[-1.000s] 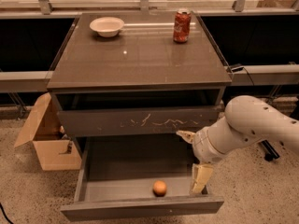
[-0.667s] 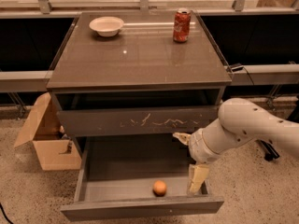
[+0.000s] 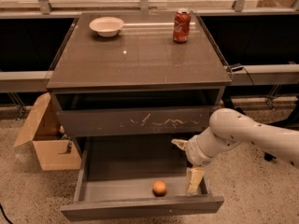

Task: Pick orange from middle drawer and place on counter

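The orange (image 3: 160,187) lies near the front of the open middle drawer (image 3: 117,171), right of its centre. The drawer is pulled out at the bottom of the cabinet, with a grey inside and a plain front panel (image 3: 140,209). My gripper (image 3: 186,163) is over the drawer's right side, just right of the orange and apart from it. It is open and empty: one pale finger (image 3: 194,180) points down into the drawer, the other (image 3: 179,143) sticks out to the left. The counter (image 3: 135,55) is the glossy top slab.
A red soda can (image 3: 181,26) and a white bowl (image 3: 106,26) stand at the back of the counter. The drawer with pale scratches (image 3: 140,121) is shut above the open one. An open cardboard box (image 3: 46,141) sits on the floor to the left.
My arm and gripper have moved down, closer to the orange. The orange and the drawer have not moved.
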You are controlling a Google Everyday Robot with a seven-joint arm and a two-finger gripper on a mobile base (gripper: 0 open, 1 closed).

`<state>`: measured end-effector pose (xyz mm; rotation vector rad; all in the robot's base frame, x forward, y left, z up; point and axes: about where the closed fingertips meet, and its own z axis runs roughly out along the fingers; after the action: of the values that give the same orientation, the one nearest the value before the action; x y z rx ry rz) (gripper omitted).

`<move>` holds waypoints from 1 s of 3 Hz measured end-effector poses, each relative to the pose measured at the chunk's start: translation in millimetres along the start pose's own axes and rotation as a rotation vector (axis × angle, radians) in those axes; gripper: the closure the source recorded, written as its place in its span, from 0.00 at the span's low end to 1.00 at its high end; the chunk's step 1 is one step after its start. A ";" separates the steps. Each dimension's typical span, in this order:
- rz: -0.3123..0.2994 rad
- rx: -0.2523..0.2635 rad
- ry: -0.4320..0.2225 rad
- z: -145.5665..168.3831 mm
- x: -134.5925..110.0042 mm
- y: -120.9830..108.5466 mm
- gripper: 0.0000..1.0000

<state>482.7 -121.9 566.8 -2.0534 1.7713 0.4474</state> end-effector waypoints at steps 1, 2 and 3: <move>0.027 -0.003 -0.002 28.5 20.8 -9.6 0.00; 0.064 0.023 -0.022 54.0 36.7 -20.4 0.00; 0.089 0.055 -0.054 74.6 43.4 -34.4 0.00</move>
<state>524.2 -118.7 483.7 -1.9134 1.8283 0.4708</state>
